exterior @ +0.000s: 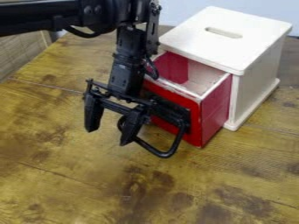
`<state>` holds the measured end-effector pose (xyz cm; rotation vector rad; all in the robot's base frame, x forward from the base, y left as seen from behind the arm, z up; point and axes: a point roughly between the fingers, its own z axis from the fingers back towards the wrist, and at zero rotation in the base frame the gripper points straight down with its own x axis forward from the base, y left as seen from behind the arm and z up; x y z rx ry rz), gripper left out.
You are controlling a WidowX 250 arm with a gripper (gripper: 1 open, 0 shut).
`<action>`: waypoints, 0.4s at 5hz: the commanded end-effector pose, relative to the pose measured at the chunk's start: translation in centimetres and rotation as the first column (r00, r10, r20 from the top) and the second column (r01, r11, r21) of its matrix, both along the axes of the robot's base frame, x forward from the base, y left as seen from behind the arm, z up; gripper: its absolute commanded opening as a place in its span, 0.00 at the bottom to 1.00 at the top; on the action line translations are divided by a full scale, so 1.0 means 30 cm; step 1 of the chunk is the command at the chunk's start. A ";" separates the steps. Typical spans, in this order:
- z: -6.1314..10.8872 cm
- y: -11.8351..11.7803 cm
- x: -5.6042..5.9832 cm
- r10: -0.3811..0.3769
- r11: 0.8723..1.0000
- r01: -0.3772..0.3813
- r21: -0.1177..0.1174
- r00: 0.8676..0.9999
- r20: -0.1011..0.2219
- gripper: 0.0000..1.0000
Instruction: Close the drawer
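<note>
Drawer [191,103] sits partly pulled out of the cream-white cabinet [233,52], red front facing you toward the lower left, pale wood rim and interior showing at the top. You see only a wedge of that interior; the rest runs back under the cabinet top. Its black loop handle [162,145] juts out low at the front, and the upper part of the loop is hidden behind the arm, so you can't trace where it joins the red face. Gripper [108,127] hangs just in front of the drawer face, pointing steeply down, jaws spread wide with nothing between them. The two dark fingers [93,118] stand apart over the tabletop [70,184]; the right-hand finger overlaps the handle loop in this view, and you can't tell whether it touches it or just sits in front. Arm [126,52] is black on black, its links hard to separate, and its top is cut off by the upper frame edge. Slot [223,32] on the cabinet top is visible.
</note>
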<state>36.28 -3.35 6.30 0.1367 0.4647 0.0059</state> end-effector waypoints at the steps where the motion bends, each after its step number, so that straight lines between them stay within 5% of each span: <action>1: -0.024 -0.074 0.005 0.067 0.998 -0.068 0.016 0.997 0.043 1.00; 2: -0.065 -0.085 0.004 0.067 0.998 -0.068 0.017 0.997 0.025 1.00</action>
